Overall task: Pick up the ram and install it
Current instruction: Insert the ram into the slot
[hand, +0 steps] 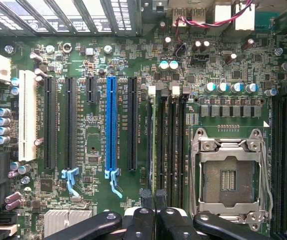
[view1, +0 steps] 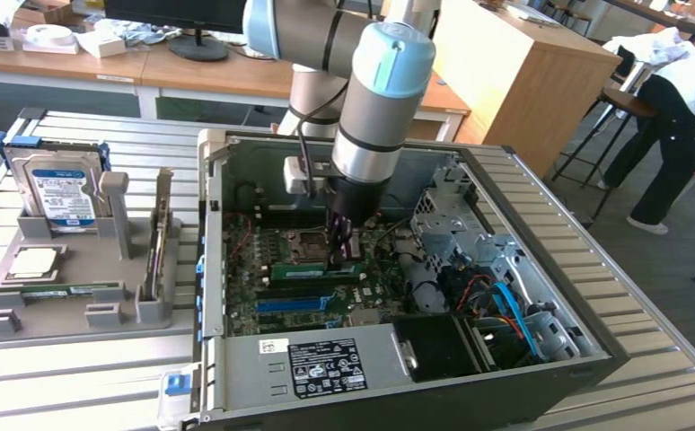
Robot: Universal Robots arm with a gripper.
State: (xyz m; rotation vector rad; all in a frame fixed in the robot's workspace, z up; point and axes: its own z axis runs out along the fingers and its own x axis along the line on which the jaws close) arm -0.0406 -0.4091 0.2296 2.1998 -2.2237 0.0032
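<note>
At the exterior view's left, a grey holder (view1: pixel 108 314) on the slatted table (view1: pixel 84 395) keeps a hard drive (view1: pixel 54 184) upright at its far end. Right of it the open case (view1: pixel 587 296) lies on its side, with the power supply (view1: pixel 323 364) along the near edge.

The arm (view1: pixel 378 99) drops straight into the case, and its bulk hides the far part of the board. Under it the gripper (view1: pixel 345 256) sits on the ram (view1: pixel 305 268), a green stick lying along the board just near of the socket (view1: pixel 305 241) and far of the blue slot (view1: pixel 290 303). From here I cannot tell how the fingers stand.

The wrist view settles that. The fingers (hand: pixel 147 197) are drawn almost together, pinching the ram (hand: pixel 151 145). It shows edge-on as a thin line in the memory slots between the blue slot (hand: pixel 112 125) and the socket (hand: pixel 231 172). I cannot tell whether it is fully seated. This view of the gripper (hand: pixel 155 200) also picks out a white slot (hand: pixel 27 122) well left of the blue one.

At the far right of the exterior view a person (view1: pixel 677 108) bends beside a stool (view1: pixel 620 108), well apart from the table.
</note>
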